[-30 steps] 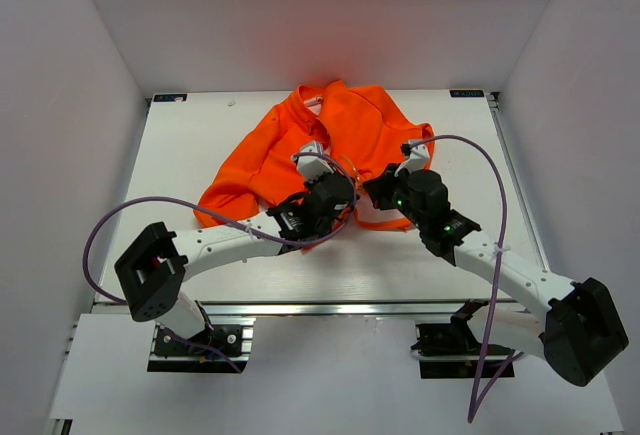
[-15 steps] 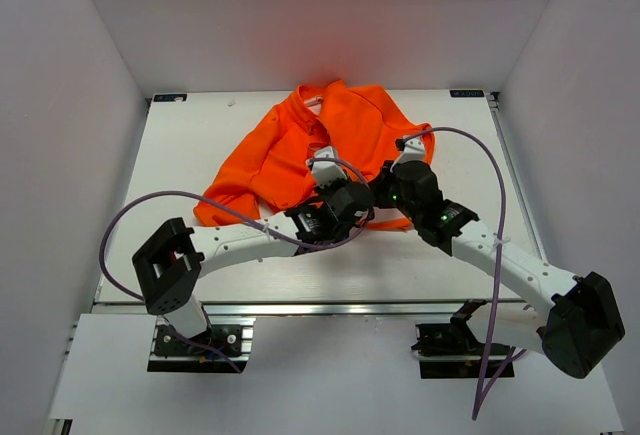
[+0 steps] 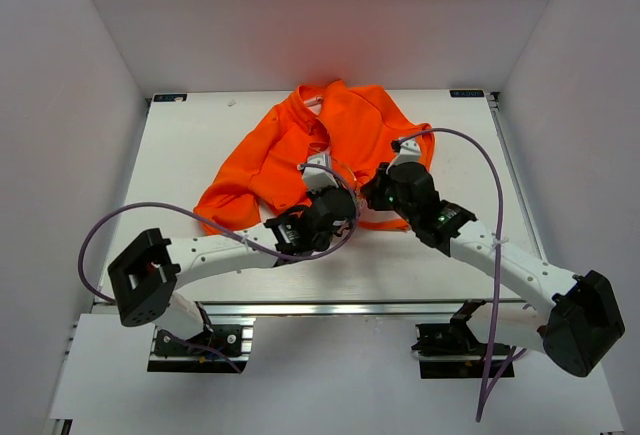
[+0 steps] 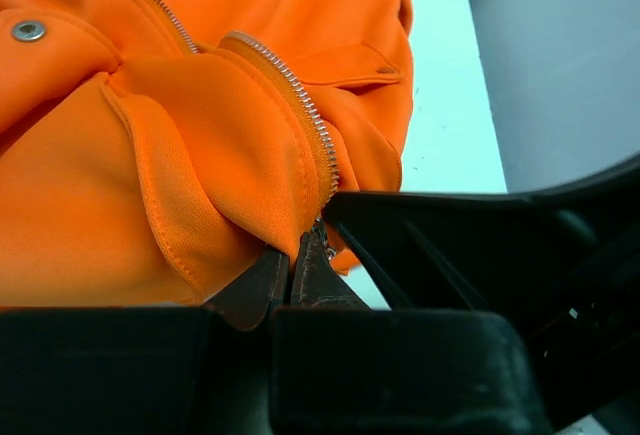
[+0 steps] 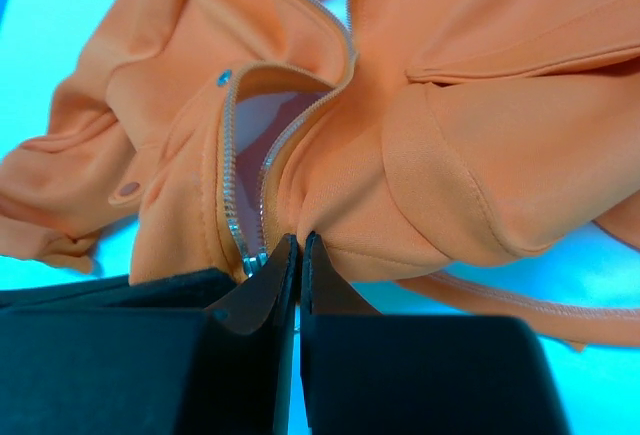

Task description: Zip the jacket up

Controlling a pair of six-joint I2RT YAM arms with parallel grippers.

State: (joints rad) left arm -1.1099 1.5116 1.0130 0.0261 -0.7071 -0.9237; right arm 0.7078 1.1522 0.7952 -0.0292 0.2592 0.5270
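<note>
My left gripper (image 4: 290,267) and right gripper (image 5: 298,251) are both pinching shut on the bottom edge of the bright orange fabric jacket (image 3: 335,135). It is lying crumpled on the flat white table (image 3: 190,145), plain white walls (image 3: 300,15) standing behind. Its silver zipper (image 4: 298,98) is hanging open, showing pale pink lining (image 5: 275,115).

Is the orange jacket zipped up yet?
Not yet. Done: the jacket is pinched at its bottom hem, left fingers and right fingers both shut beside the zipper teeth. In hand: seemingly bringing the two ends together. Left: all the zipping; pink lining shows between the open rows.
</note>
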